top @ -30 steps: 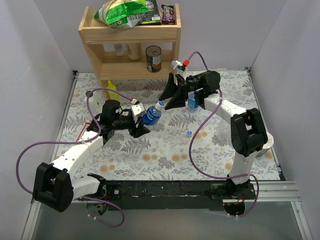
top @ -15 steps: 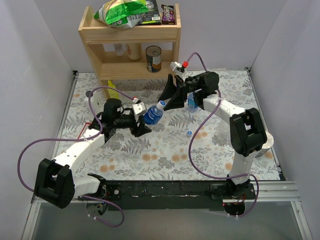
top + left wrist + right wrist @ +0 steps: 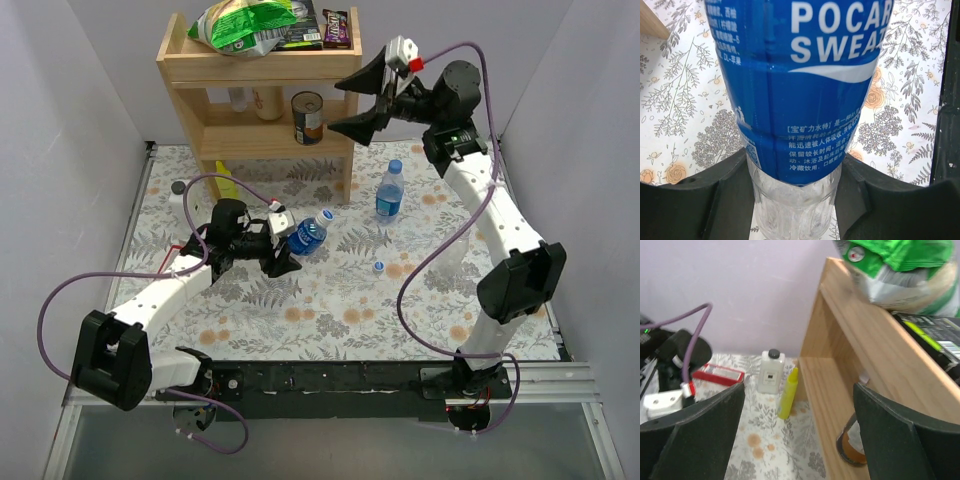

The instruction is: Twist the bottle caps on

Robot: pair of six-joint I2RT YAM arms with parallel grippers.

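My left gripper (image 3: pixel 291 244) is shut on a clear bottle with a blue label band (image 3: pixel 305 236), holding its base and tilting it up to the right. The left wrist view shows the label and ribbed base (image 3: pixel 795 150) between the jaws of the left gripper (image 3: pixel 795 205). A blue cap (image 3: pixel 325 213) sits on its neck. A second labelled bottle (image 3: pixel 390 192) stands capped behind it. One loose blue cap (image 3: pixel 378 266) lies on the table. My right gripper (image 3: pixel 353 101) is open and empty, raised beside the shelf (image 3: pixel 800 440). The taller unlabelled bottle is faintly visible.
A wooden shelf (image 3: pixel 262 68) stands at the back with snack bags (image 3: pixel 245 25) on top and a can (image 3: pixel 307 117) inside. A yellow bottle (image 3: pixel 788 392) and a white bottle with a dark cap (image 3: pixel 771 372) stand left of the shelf leg.
My right gripper has left the held bottle's cap and risen up and back to the shelf top. The left gripper still holds the bottle, shifted slightly.
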